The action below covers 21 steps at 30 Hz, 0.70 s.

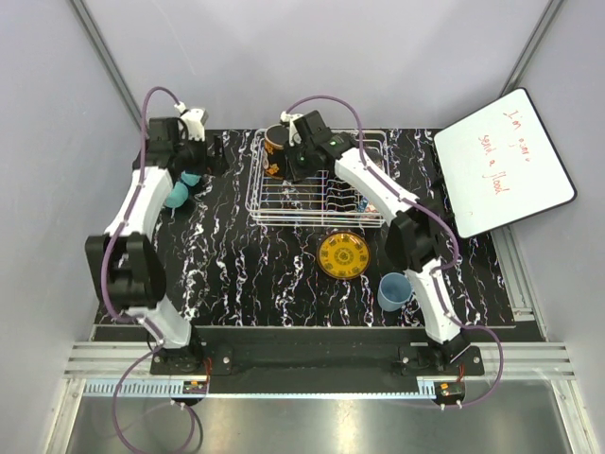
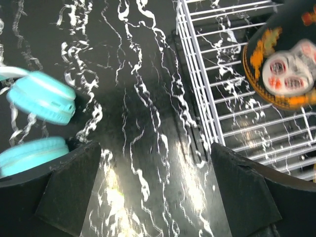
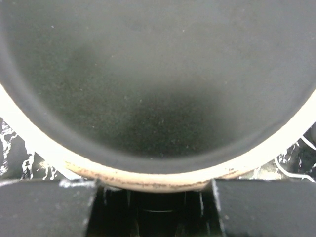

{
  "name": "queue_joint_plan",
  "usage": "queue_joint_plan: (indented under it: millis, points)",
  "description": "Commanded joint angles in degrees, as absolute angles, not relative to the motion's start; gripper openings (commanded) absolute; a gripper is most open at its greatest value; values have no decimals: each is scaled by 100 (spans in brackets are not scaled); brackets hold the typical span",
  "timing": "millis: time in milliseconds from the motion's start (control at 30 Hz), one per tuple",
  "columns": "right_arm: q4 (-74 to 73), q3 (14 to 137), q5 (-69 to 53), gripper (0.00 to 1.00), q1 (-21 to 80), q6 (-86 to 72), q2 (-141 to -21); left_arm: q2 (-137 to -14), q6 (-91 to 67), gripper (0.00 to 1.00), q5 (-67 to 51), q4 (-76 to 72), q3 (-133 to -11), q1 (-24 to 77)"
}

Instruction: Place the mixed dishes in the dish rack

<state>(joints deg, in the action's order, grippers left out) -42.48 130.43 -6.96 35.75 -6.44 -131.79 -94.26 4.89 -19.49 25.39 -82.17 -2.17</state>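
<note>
The dish rack (image 1: 284, 199), a white wire basket, stands at the back middle of the table, and its left edge shows in the left wrist view (image 2: 197, 94). My right gripper (image 1: 291, 151) is shut on the dark mug (image 1: 275, 141), holding it over the rack's back-left corner. The mug's dark inside and cream rim (image 3: 158, 177) fill the right wrist view, with the rim between the fingers (image 3: 49, 207). A skull pattern marks the mug's side (image 2: 286, 69). My left gripper (image 2: 155, 192) hangs open and empty over the tabletop left of the rack. A yellow patterned plate (image 1: 342, 254) and a light-blue cup (image 1: 393, 290) lie in front of the rack.
Teal headphones (image 1: 180, 191) lie at the table's left, close beside my left gripper's left finger (image 2: 42, 101). A whiteboard (image 1: 501, 161) with red writing leans at the back right. Something reddish (image 1: 363, 202) sits in the rack, mostly hidden under my right arm.
</note>
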Motion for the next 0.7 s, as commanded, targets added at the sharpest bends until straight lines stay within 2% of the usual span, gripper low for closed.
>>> queue_joint_plan:
  millis: [0, 200, 667]
  points:
    - [-3252, 13553, -256, 0, 3691, -413, -13139, -10282, 308, 95, -2153, 2997, -9094, -44]
    - [-2945, 13509, 174, 0, 3691, -238, -13438, -10854, 18, 93, -2724, 3015, -9510, 105]
    - [-2470, 14098, 387, 0, 3481, -264, -14238, -10643, 465, 90, -3146, 3006, -8491, 343]
